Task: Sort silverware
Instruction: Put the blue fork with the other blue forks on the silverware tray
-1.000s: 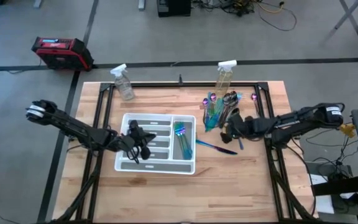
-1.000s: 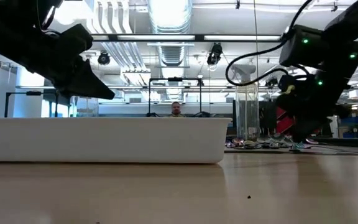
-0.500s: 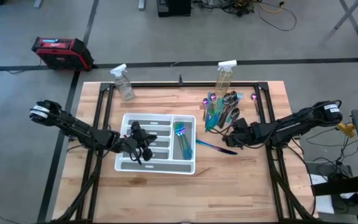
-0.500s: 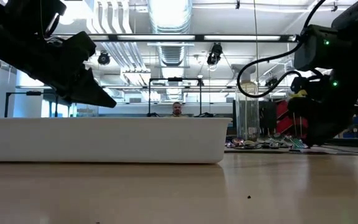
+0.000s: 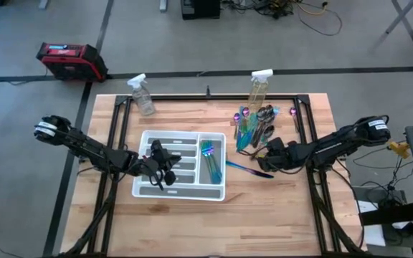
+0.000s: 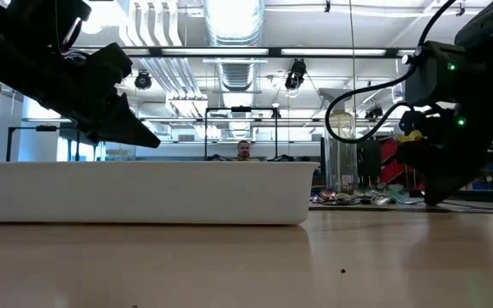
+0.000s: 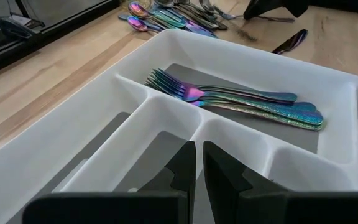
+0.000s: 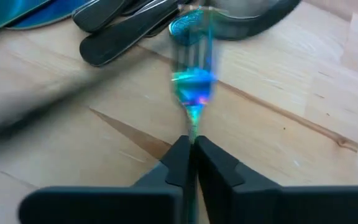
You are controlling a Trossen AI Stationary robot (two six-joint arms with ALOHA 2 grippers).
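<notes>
A white divided tray (image 5: 180,192) sits mid-table. Several iridescent forks (image 7: 241,102) lie flat in its right compartment (image 5: 210,159). My left gripper (image 7: 197,163) hovers shut over the tray's left compartments, with nothing between its fingers. A pile of teal, purple and dark silverware (image 5: 257,123) lies on the wood at the far right. One blue utensil (image 5: 251,169) lies apart, nearer the tray. My right gripper (image 5: 267,155) is low at the pile's near edge, shut on a slim teal utensil (image 8: 194,81). My right gripper pinches the teal utensil's thin neck between its two fingers. The fingers slant down from the table's right side, and the utensil runs on from them toward the pile. Blur hides whether its far end rests on the wood.
Two clear spray bottles stand at the far edge, one on the left (image 5: 142,97) and one behind the pile (image 5: 259,86). Dark utensil handles (image 8: 123,31) lie just beyond the held one. A person (image 6: 244,151) sits far behind the table. Bare wood lies near the front edge.
My right gripper has sunk a little toward the table at the pile's near edge and edged sideways. The pile, the blue utensil and the tray stay where they were.
</notes>
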